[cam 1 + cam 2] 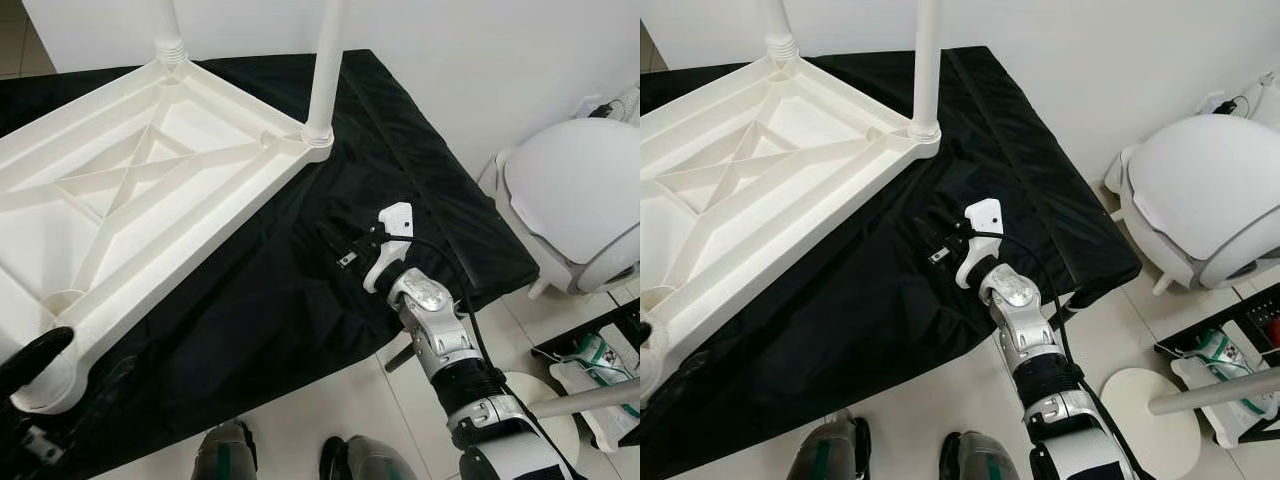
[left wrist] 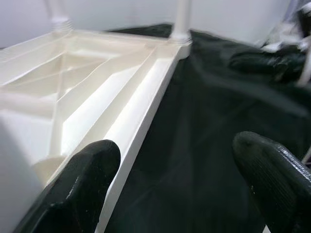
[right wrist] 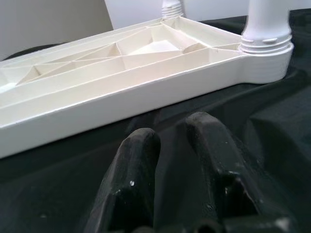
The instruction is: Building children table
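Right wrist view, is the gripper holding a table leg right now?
No, the right gripper is empty over the black cloth, with its jaws nearly together beside the upturned tabletop.

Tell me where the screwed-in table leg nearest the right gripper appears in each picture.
Left eye view: upper middle, the leg rises from the tabletop's corner.
Right eye view: upper middle-left.
Left wrist view: far top, slightly right of centre, blurred.
Right wrist view: top right, its base in the corner socket.
Shared landmark: the black cloth under the upturned tabletop.
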### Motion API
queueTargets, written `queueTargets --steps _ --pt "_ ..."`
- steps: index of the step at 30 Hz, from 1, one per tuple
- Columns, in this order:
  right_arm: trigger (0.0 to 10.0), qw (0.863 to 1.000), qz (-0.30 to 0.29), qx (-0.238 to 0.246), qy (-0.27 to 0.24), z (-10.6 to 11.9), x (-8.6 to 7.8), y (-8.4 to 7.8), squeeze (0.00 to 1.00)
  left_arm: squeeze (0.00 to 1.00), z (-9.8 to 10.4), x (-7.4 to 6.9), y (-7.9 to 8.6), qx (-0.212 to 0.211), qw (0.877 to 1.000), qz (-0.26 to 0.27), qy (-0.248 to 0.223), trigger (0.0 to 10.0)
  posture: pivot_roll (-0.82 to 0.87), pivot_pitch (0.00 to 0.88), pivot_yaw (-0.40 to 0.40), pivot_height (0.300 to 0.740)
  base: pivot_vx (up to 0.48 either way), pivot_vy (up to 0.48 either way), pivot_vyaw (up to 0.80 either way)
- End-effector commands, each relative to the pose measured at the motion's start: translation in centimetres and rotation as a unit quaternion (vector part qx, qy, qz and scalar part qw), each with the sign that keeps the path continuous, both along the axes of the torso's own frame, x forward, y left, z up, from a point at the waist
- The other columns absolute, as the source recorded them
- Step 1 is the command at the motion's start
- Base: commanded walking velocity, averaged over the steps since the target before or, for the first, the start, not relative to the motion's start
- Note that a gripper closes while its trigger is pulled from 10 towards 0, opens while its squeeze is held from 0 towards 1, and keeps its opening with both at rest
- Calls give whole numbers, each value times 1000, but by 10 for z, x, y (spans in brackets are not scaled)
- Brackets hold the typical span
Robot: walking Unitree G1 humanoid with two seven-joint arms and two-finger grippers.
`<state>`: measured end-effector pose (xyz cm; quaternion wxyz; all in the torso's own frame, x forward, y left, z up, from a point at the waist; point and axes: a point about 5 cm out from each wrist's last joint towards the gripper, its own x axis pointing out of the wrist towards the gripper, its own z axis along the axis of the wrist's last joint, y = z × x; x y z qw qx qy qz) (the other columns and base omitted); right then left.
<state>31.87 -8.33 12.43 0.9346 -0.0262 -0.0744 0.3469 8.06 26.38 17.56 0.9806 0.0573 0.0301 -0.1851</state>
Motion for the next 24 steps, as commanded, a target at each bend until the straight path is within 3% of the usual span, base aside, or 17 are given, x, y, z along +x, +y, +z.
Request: queueTargets --steps 1,11,14,18,20,24 --pt "10000 1000 4 -6 0 -2 1 0 0 0 -7 -11 20 19 998 50 20 10000 267 96 -72 740 0 0 0" --pt "10000 1000 11 -9 -2 -4 3 3 0 0 -3 -21 53 55 994 88 21 10000 271 99 -69 740 0 0 0" --pt "10000 1000 12 -8 -2 -5 3 4 0 0 -1 -24 70 75 990 112 28 10000 273 99 -66 740 0 0 0" --pt "10000 1000 12 -8 -2 -6 2 4 0 0 0 -26 78 86 989 119 33 10000 274 101 -67 740 0 0 0" --pt "10000 1000 12 -8 -2 -7 2 4 0 0 0 -32 94 107 984 132 49 10000 275 103 -66 740 0 0 0" --pt "10000 1000 12 -9 -1 -8 2 3 0 0 -5 -34 107 126 979 140 76 10000 276 102 -63 740 0 0 0"
